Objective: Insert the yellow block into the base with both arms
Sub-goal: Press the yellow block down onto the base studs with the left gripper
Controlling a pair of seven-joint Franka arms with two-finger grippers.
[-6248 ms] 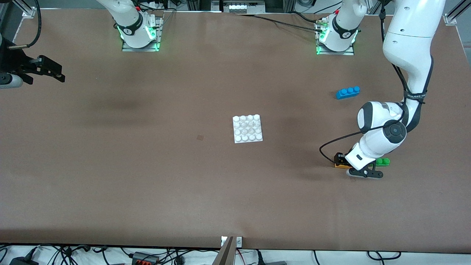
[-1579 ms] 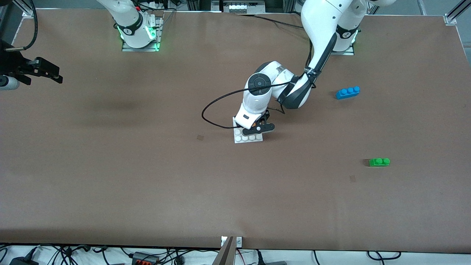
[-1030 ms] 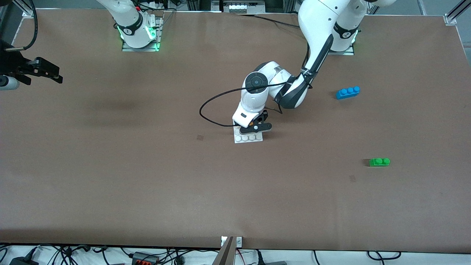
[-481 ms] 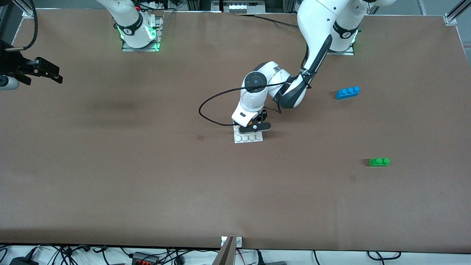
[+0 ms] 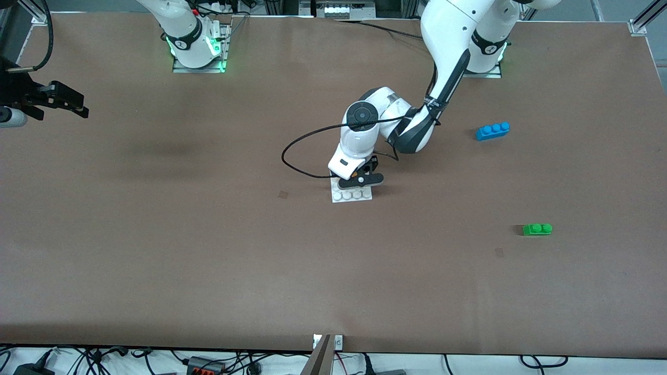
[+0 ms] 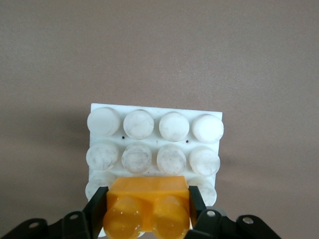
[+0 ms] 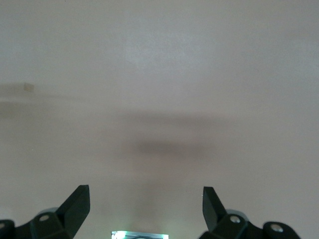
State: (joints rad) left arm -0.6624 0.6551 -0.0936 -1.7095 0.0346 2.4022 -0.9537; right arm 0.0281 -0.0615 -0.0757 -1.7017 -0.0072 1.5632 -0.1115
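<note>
The white studded base (image 5: 352, 196) lies mid-table. My left gripper (image 5: 363, 176) is down over the rows of it farther from the front camera, so only the nearest stud row shows. In the left wrist view its black fingers (image 6: 97, 205) are shut on the two ends of the yellow block (image 6: 148, 206), studs toward the camera, low over the base (image 6: 155, 127). I cannot tell whether the block touches the studs. The front view hides the block. My right gripper (image 5: 73, 104) waits open and empty at the right arm's end of the table, its jaws wide apart over bare table (image 7: 146, 196).
A blue three-stud brick (image 5: 492, 130) lies toward the left arm's end, farther from the front camera than a green two-stud brick (image 5: 537, 229). The left arm's black cable (image 5: 292, 156) loops beside the base.
The left gripper carried the yellow block from beside the green brick to over the base. In the last second it edged slightly toward the right arm's end. The right arm has stayed still.
</note>
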